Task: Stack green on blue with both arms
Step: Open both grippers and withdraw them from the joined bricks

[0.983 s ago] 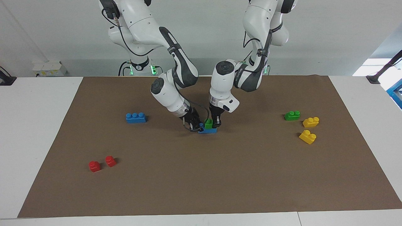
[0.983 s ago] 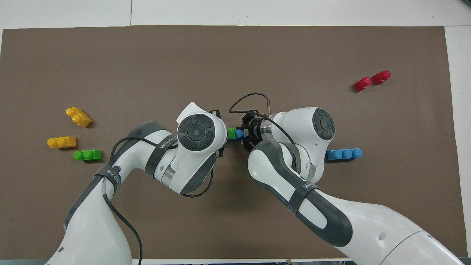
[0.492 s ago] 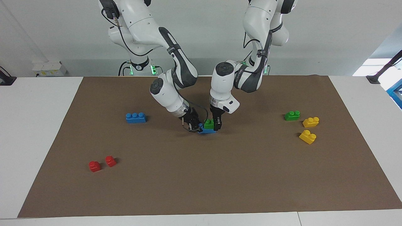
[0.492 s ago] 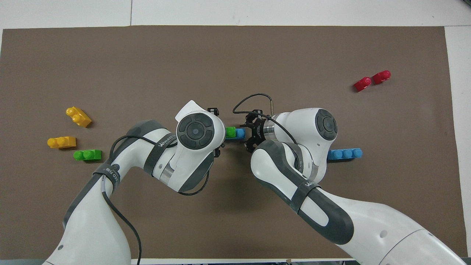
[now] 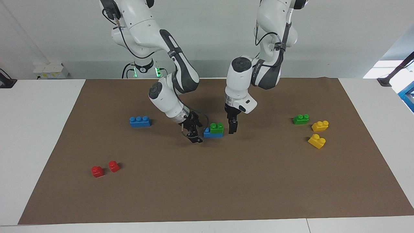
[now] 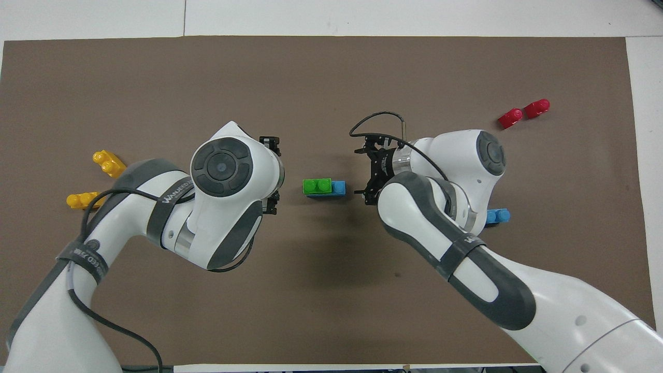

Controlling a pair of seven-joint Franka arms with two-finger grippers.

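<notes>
A green brick (image 5: 216,127) sits on top of a blue brick (image 5: 208,133) in the middle of the brown mat; from overhead the green brick (image 6: 317,186) covers all but one stud of the blue brick (image 6: 339,187). My left gripper (image 5: 232,127) hangs open just beside the stack, toward the left arm's end, apart from it. My right gripper (image 5: 193,133) is open and tilted, low beside the stack's other end, not touching it; it also shows in the overhead view (image 6: 365,172). Both grippers are empty.
A second blue brick (image 5: 139,121) lies toward the right arm's end, with two red bricks (image 5: 105,168) farther from the robots. A second green brick (image 5: 300,119) and two yellow bricks (image 5: 318,133) lie toward the left arm's end.
Both grippers have let go and drawn apart sideways from the stack, the left one also rising. The green brick stays seated on the blue brick.
</notes>
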